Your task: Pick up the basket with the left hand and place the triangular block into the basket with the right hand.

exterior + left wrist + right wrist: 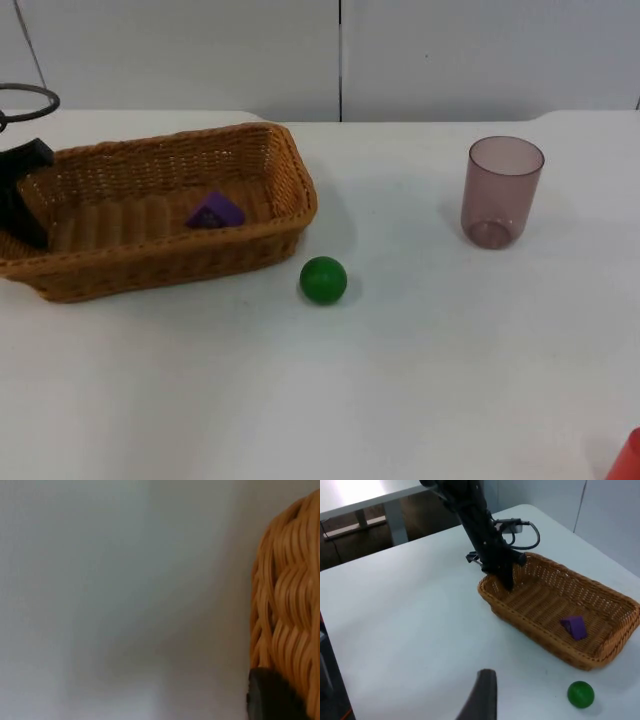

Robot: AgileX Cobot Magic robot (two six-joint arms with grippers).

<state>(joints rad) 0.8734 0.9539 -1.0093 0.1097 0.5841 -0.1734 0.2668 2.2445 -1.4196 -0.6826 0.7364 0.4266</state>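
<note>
Purple triangular block [214,211] lies inside the woven wicker basket [262,245], on its floor, toward the end nearer the green ball [323,279]. Block's orientation is hard to read; in the right wrist view [575,627] it looks like a wedge resting on a flat face.

Basket's long axis runs across the desk [400,380], roughly parallel to the partition wall, one short end at the left arm, the other toward the translucent pinkish cup [500,191].

Left tool [28,195] pinches the basket's short-end wall, one finger inside, one outside; right wrist view [504,572] confirms this.

Right tool [482,695] hangs well back above the desk; cannot tell its finger state.

Judgement: block placed, task looks near done. Remaining step is settling the basket level and releasing without tipping it.

Red object [627,458] at the desk's near edge.
</note>
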